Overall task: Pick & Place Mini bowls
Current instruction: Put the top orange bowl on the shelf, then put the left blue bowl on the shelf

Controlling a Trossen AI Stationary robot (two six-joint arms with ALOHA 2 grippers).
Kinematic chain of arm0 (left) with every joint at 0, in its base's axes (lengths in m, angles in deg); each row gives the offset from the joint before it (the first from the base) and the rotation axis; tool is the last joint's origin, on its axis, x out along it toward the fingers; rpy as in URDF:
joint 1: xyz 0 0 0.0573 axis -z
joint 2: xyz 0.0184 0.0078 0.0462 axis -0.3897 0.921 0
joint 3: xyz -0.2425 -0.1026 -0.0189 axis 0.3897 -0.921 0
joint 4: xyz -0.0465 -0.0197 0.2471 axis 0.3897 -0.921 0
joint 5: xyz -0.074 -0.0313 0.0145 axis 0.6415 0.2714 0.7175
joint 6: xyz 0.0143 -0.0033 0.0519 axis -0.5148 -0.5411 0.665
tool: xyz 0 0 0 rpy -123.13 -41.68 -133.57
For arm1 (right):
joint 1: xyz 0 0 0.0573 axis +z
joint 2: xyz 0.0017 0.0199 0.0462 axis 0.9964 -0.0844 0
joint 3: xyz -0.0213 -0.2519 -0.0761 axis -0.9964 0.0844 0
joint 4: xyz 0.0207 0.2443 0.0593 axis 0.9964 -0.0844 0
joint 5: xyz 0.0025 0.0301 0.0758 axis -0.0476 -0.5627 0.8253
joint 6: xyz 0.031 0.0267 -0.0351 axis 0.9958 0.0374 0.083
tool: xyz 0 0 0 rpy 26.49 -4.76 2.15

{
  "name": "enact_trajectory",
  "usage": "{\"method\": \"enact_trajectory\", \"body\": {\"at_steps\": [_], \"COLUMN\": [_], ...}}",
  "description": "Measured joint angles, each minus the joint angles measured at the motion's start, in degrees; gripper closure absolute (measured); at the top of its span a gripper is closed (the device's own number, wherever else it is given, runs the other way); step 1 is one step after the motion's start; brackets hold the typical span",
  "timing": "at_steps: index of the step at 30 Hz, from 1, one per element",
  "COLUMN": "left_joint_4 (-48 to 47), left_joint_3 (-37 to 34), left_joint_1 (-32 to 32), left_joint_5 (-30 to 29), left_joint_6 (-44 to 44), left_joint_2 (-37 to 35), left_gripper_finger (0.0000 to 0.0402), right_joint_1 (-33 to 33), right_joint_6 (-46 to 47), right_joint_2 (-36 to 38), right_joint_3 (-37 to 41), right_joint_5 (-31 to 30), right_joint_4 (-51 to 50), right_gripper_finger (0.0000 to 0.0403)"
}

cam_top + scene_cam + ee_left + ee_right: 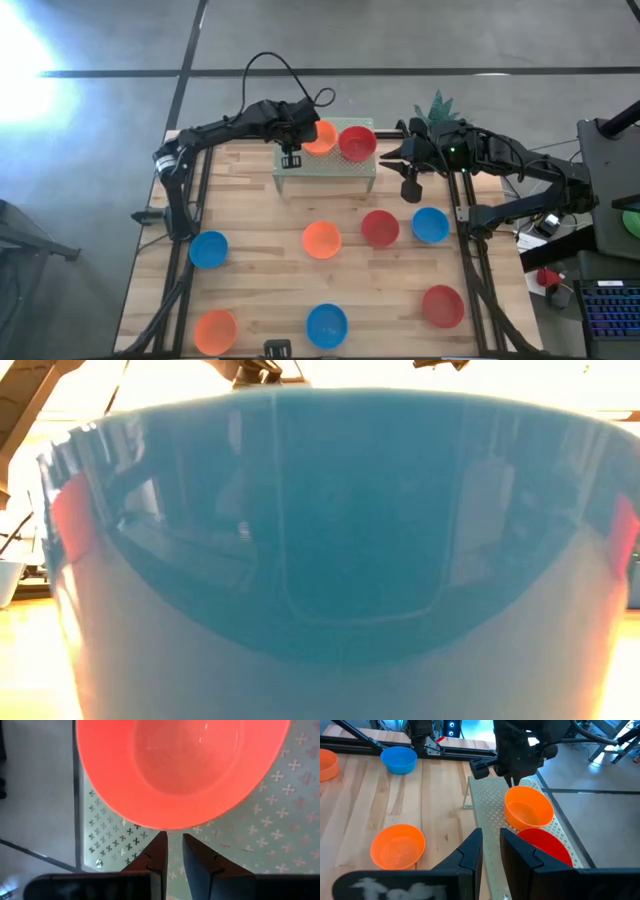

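On the pale perforated stand (pixel 325 165) at the table's far middle sit an orange mini bowl (pixel 322 139) and, to its right, a red one (pixel 357 142). My left gripper (pixel 174 836) reaches in from the left, slanting down. It is shut to a narrow slit with nothing in it, and its tips are at the orange bowl's (pixel 180 770) left rim. My right gripper (pixel 491 837) hangs shut above the stand's right end, apart from both bowls. Several more orange, red and blue bowls stand upright on the wooden table. My left gripper's fingertips (pixel 162 837) stand right at the orange bowl's rim (pixel 167 826) on its left side, slanting down from the table's left. Whether they touch the rim I cannot tell. The bowl sits open side up on the stand.
Loose bowls: blue (pixel 208 249), orange (pixel 321 239), red (pixel 380 228), blue (pixel 430 225), red (pixel 442 305), orange (pixel 215 330), blue. A blue bowl (pixel 330 560) at the near edge fills the low view. A small green plant (pixel 438 105) stands behind my right arm.
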Motion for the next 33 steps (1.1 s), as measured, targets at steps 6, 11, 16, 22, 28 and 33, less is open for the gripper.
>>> {"method": "enact_trajectory", "body": {"at_steps": [6,11,16,22,28,33], "left_joint_4": [1.7,1.24,-1.04,-4.74,-7.88,-7.64], "left_joint_3": [-0.12,-0.1,0.01,-0.12,-1.21,-6.23], "left_joint_1": [0.02,0.02,0.13,1.92,6.53,13.5], "left_joint_5": [1.69,1.62,1.59,1.05,0.99,0.04], "left_joint_6": [0.03,0.05,-1.15,-5.2,-10.82,-14.54], "left_joint_2": [0.0,0.0,-0.63,-5.05,-11.88,-19.82], "left_gripper_finger": [0.0349,0.0349,0.0349,0.0349,0.0349,0.0349], "right_joint_1": [0.0,-0.01,-0.02,-0.02,0.0,0.02], "right_joint_6": [-0.04,0.01,0.31,1.65,6.65,14.5], "right_joint_2": [0.0,0.0,0.0,0.0,0.0,0.0], "right_joint_3": [0.0,0.0,0.0,0.0,0.0,0.0], "right_joint_5": [0.0,0.0,0.0,0.0,-0.01,0.0], "right_joint_4": [0.0,0.0,-0.02,-0.57,-3.4,-9.83], "right_gripper_finger": [0.0339,0.0339,0.0339,0.0339,0.0339,0.0339]}}
